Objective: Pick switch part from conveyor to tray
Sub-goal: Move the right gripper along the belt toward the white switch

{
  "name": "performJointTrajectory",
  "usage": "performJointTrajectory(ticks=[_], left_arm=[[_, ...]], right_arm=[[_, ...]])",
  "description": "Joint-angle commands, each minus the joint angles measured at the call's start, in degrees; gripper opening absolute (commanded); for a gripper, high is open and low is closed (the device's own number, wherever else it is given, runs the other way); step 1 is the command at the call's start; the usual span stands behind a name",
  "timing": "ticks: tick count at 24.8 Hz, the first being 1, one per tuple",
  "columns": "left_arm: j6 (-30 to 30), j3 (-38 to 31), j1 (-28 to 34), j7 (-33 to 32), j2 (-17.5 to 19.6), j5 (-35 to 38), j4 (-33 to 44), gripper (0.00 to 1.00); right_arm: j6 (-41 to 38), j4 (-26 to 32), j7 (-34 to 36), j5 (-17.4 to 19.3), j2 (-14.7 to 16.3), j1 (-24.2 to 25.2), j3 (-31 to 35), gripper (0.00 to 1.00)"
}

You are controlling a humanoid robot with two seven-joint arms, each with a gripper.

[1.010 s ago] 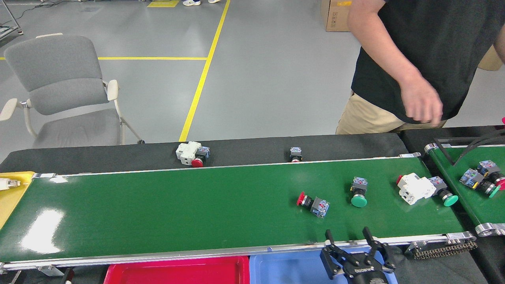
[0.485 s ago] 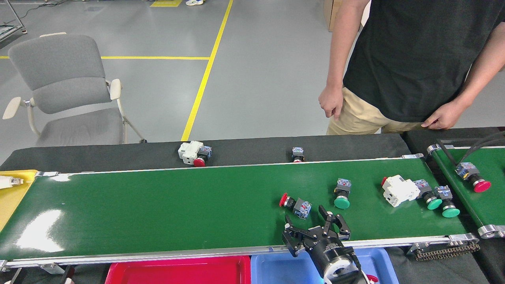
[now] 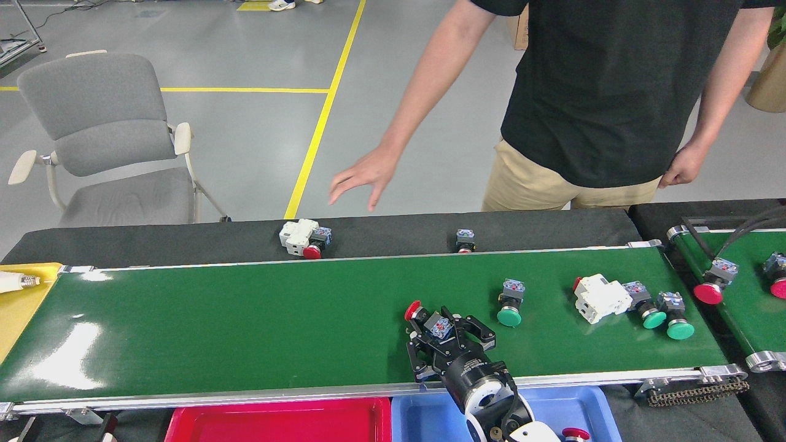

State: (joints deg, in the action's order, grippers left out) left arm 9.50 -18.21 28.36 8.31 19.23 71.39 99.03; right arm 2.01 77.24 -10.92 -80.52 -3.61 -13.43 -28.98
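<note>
A switch part with a red button cap and a grey-blue body lies on the glossy dark-green conveyor, right of its middle. My right gripper comes in from the bottom edge and stands open, its dark fingers straddling the grey-blue end of that part. The blue tray sits below the belt's near rail, partly hidden by my arm, with a red-capped part in it. A red tray is beside it. My left gripper is just in view at the bottom left edge.
More parts lie on the belt: a green-capped one, a white block and two green-capped ones. Two parts rest on the black strip behind. A person's hand reaches over it. A shorter belt stands right, a yellow tray left.
My right gripper has moved up and left from the near rail onto the belt, around the red-capped part. The parts have drifted left. The person has stretched an arm out leftward.
</note>
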Motion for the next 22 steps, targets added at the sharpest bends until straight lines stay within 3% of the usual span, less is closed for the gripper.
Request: performJointTrajectory(ticks=[1,4,6,7,9,10,11,17,19,22], left_arm=[[-0.4,-0.5,-0.1,0.2,0.4,0.1,0.4,1.0],[-0.4,-0.7,0.0,0.2,0.4,0.1,0.4,1.0],[-0.4,-0.8,0.0,0.2,0.4,0.1,0.4,1.0],[-0.4,-0.8,0.0,0.2,0.3,0.1,0.5,1.0],[-0.4,-0.9,0.2,0.2,0.3,0.1,0.5,1.0],[-0.4,-0.9,0.2,0.2,0.3,0.1,0.5,1.0],[-0.4,-0.9,0.1,0.2,0.3,0.1,0.5,1.0],[-0.4,-0.9,0.6,0.2,0.3,0.1,0.7,1.0],[-0.4,-0.9,0.8,0.2,0.3,0.1,0.9,1.0],[-0.3,-0.9,1.0,0.2,0.2,0.0,1.1,1.0]], right_arm=[[-2.4,2.7,0.2,0.1,0.1,-0.8,-2.2,0.02],[-10.4,6.4,0.5,0.1,0.2,-0.1,-5.6,0.02],[-15.5,7.1,0.8,0.1,0.1,0.2,-8.0,0.08],[-17.9,7.5,1.2,0.1,0.1,0.2,-9.3,0.24],[-20.6,9.2,1.7,0.1,0.1,0.6,-12.1,0.71],[-20.8,9.7,1.9,0.0,0.1,1.0,-13.6,0.85],[-20.7,9.7,1.9,0.0,0.1,1.0,-14.5,0.92],[-20.3,11.2,1.9,0.4,0.1,2.4,-14.3,0.98],[-18.4,12.9,2.0,0.6,1.6,4.5,-8.6,0.98],[-9.4,15.2,7.3,0.6,0.8,14.2,3.6,0.97]])
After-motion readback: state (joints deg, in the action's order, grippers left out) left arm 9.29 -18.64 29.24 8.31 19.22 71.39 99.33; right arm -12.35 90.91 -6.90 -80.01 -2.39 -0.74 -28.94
